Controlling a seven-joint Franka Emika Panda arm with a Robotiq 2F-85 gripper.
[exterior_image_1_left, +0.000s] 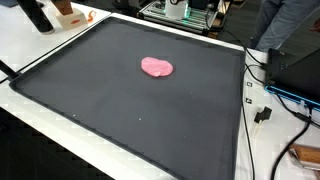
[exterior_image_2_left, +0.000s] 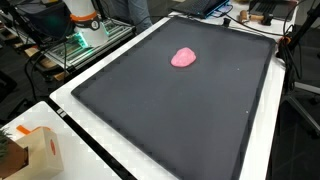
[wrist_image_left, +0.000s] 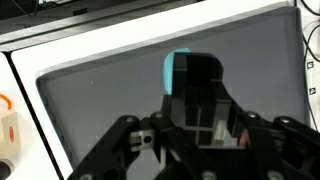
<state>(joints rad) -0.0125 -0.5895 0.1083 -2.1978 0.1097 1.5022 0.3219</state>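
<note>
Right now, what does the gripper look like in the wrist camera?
The gripper is black and out of focus. It has angular link bars at the bottom and a blocky tip above them. There is a teal patch at one edge of the tip and a small red speck among the links. Black cables are visible at the right edge of the view.

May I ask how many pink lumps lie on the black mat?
1: the pink lump, roughly central on the black mat in both exterior views. The gripper hides some mat in the wrist view.

Both ext. views high, from different sides, share black mat (exterior_image_1_left: 100, 100) — wrist cam close above it.
</note>
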